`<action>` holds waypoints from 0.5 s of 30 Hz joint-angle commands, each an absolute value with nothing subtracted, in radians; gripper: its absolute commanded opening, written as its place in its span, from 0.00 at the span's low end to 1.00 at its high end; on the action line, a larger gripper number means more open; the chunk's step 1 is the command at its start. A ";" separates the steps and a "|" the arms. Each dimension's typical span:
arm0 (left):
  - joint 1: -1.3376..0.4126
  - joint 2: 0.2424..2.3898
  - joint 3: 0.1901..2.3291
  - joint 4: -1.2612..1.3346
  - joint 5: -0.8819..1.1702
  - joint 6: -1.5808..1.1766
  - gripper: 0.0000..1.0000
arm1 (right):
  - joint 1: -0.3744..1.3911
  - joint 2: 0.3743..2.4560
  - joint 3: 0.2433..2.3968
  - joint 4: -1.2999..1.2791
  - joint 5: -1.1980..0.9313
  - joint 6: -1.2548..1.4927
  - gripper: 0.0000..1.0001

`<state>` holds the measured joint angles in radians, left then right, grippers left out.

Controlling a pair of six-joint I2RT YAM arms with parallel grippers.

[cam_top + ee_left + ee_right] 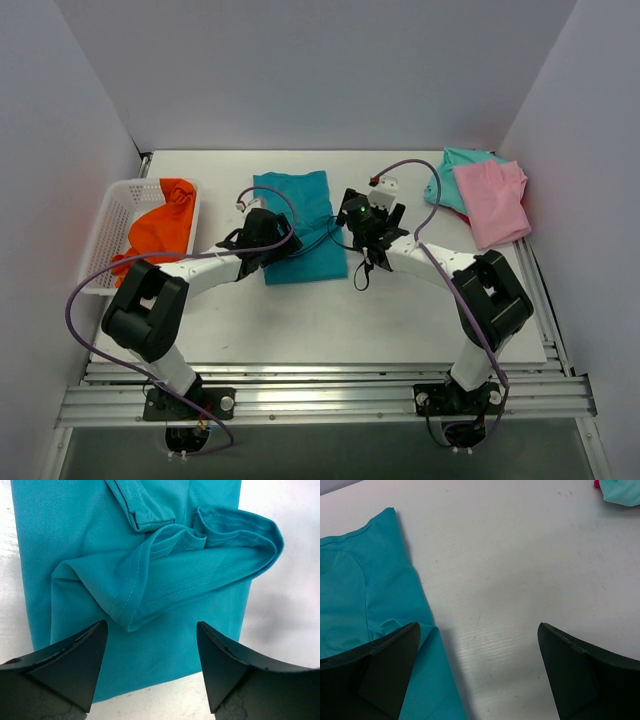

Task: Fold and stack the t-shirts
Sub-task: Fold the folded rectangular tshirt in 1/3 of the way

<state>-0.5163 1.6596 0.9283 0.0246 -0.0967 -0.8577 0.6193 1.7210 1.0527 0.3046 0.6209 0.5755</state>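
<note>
Now the teal-blue t-shirt [300,190], fine-knit with stitched hems, lies on the white table [330,310] as a long folded rectangle. The left gripper [152,627] hangs over its rumpled sleeve [200,565], jaws wide and empty; the right gripper [479,627], open wider, is at its right edge.

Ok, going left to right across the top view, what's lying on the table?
white basket holding the orange shirt → teal shirt → mint-green shirt → pink shirt, lying partly over the mint-green one.
</note>
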 commanded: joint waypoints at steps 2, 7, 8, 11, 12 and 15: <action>-0.523 1.684 0.971 0.091 -0.118 -0.859 0.74 | 0.601 1.689 1.034 0.327 0.652 0.583 1.00; -0.525 1.695 0.980 0.086 -0.129 -0.859 0.49 | 0.589 1.697 1.025 0.331 0.649 0.584 1.00; -0.523 1.701 0.985 0.083 -0.130 -0.859 0.44 | 0.586 1.697 1.022 0.333 0.647 0.586 1.00; -0.523 1.710 0.992 0.072 -0.132 -0.858 0.32 | 0.578 1.698 1.016 0.336 0.643 0.588 1.00; -0.522 1.713 0.997 0.065 -0.135 -0.857 0.30 | 0.577 1.697 1.014 0.336 0.641 0.588 1.00; -0.519 1.721 1.008 0.052 -0.141 -0.854 0.24 | 0.574 1.689 1.006 0.337 0.641 0.589 1.00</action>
